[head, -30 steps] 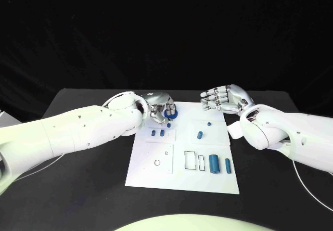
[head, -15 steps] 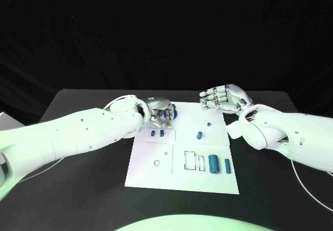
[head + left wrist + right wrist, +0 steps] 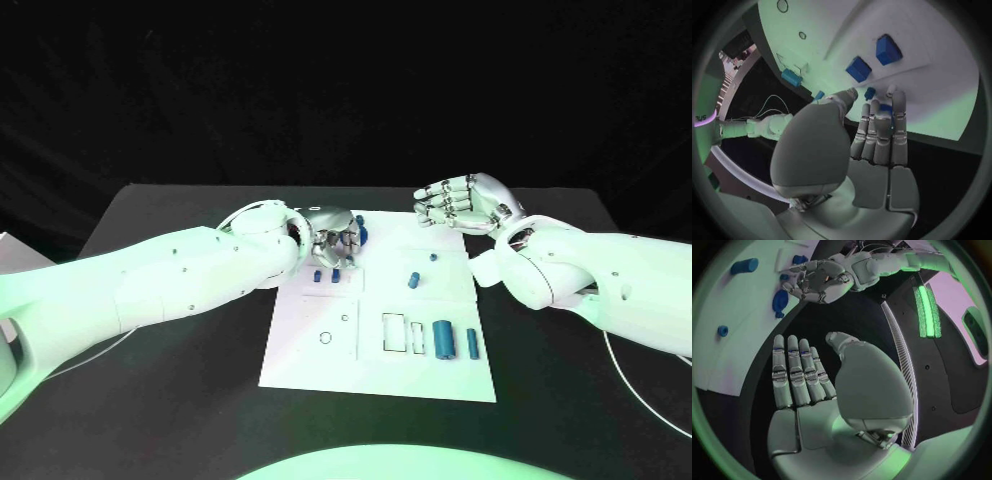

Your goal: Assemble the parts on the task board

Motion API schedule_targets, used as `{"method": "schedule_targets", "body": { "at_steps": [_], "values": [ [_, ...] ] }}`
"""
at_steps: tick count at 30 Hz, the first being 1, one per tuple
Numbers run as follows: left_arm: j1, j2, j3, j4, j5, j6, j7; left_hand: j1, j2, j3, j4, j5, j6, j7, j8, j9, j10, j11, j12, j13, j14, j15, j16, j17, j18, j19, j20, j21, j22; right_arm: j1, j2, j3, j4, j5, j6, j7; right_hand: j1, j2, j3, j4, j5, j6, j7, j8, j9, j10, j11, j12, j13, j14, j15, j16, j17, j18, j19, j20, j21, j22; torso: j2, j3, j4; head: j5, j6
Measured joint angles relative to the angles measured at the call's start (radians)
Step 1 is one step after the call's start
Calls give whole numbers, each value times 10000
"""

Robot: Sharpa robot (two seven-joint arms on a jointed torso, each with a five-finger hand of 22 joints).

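Observation:
The white task board (image 3: 332, 350) lies mid-table. My left hand (image 3: 335, 238) is over its far left part, fingers pointing down beside a blue ring (image 3: 361, 232). In the left wrist view the fingers (image 3: 879, 125) lie together over blue pieces; a grip cannot be made out. Two small blue blocks (image 3: 329, 275) stand just nearer than that hand, also seen as blocks (image 3: 873, 59). My right hand (image 3: 464, 205) hovers past the board's far right corner; its palm (image 3: 817, 405) is bare and its fingers straight. The right wrist view shows the left hand (image 3: 820, 282) at the ring (image 3: 779, 300).
More blue parts stay on the board: a peg (image 3: 415, 280), a small piece (image 3: 434, 257), and two cylinders (image 3: 446, 341) by the outlined slots (image 3: 394, 334). Black table (image 3: 173, 400) surrounds the board, with free room near the front and at both sides.
My left hand has turned and dropped its fingers toward the board by the blue ring. The right hand has stayed where it was.

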Motion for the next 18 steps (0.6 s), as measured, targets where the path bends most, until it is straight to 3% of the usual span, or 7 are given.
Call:
{"method": "schedule_targets", "body": {
  "at_steps": [18],
  "values": [
    [-67,209,13,-333,-26,177,-87,207,89,1017,-493,0,331,14,-255,-115,303,-18,-365,-228,123,-15,456,119,1,-145,-69,500,430,0,18,0,15,-2,3,5,0,0,-1,1,0,0,0,0,1,0,0,0,0,74,1,0,1,0,0,0,0,-17,1,0,-2,12,-37]
  ]
}}
